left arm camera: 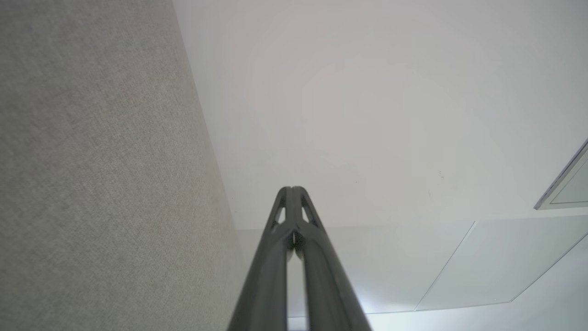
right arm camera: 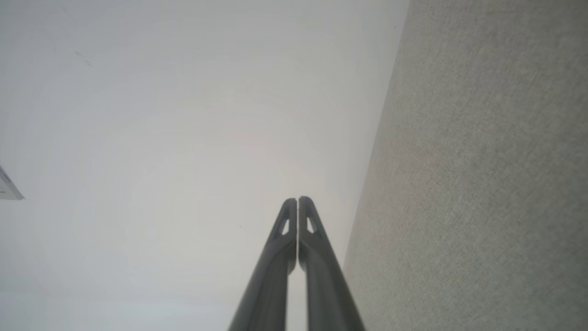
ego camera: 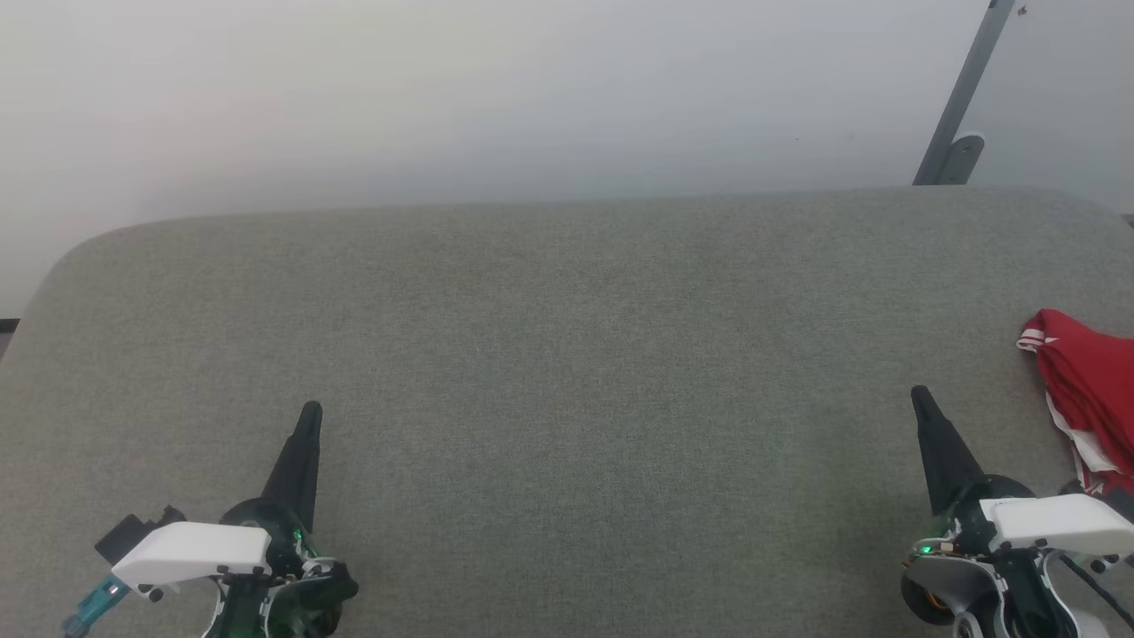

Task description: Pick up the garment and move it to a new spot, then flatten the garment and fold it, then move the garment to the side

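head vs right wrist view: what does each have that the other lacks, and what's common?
Head: the red garment bunched at the surface's right edge, the left pincer, a grey bar against the wall. Right wrist: a close look along the right pincer, tips pressed together, plus a pale panel corner at its left edge. Both: that pincer, the grey fabric surface, the white wall.

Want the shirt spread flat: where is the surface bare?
The surface is bare from the left hand across to the right hand and back to its far edge. It is crowded at the right edge, where the shirt lies bunched beside the right hand.
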